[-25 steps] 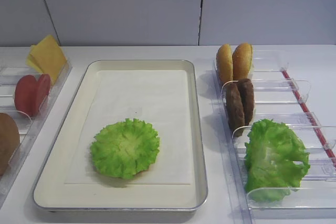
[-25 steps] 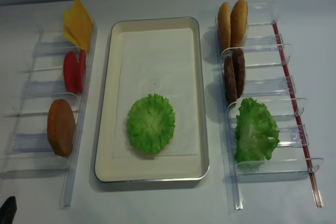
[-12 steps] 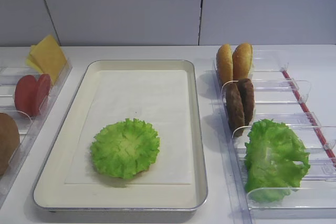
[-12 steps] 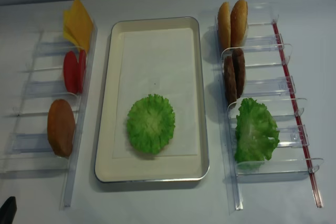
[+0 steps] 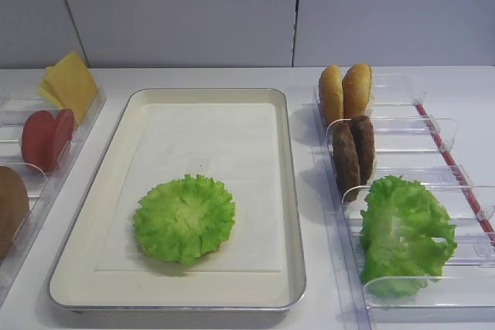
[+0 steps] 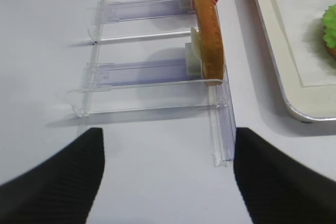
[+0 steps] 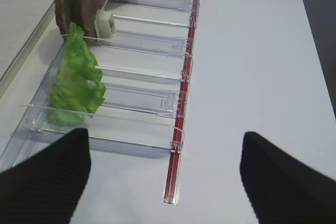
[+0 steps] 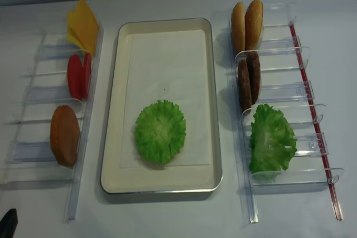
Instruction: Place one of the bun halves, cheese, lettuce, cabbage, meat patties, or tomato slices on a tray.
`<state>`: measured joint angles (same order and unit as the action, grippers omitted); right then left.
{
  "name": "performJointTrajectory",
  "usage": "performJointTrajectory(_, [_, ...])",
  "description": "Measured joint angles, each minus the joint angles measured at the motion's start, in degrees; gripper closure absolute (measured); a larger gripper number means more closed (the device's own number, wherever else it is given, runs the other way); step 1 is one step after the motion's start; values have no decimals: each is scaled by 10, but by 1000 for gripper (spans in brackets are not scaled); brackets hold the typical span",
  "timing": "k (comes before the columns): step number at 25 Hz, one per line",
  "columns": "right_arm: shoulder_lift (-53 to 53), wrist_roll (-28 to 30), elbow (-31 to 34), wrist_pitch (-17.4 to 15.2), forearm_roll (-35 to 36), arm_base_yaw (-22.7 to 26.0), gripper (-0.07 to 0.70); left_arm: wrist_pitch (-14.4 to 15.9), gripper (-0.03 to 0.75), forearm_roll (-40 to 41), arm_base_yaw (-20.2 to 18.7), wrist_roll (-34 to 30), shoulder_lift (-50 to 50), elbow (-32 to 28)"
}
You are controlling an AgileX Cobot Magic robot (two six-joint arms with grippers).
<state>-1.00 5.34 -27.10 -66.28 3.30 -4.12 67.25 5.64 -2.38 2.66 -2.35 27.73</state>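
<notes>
the lettuce (image 8: pixel 160 131) on top of a brown piece on the tray (image 8: pixel 164 184), near end

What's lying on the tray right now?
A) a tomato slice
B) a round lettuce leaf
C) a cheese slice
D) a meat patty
B: the round lettuce lies on the tray, near its front end; a brown edge shows under the lettuce.

Shiny metal-rimmed tray (image 8: pixel 217 137), matt paper liner (image 8: pixel 162 65), clear plastic bins (image 8: pixel 284 90)
</notes>
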Motion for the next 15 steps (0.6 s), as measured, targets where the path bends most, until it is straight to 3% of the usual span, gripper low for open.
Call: performJointTrajectory(15, [0,0,0,0,0,0,22,0,197,0,0,0,0,0])
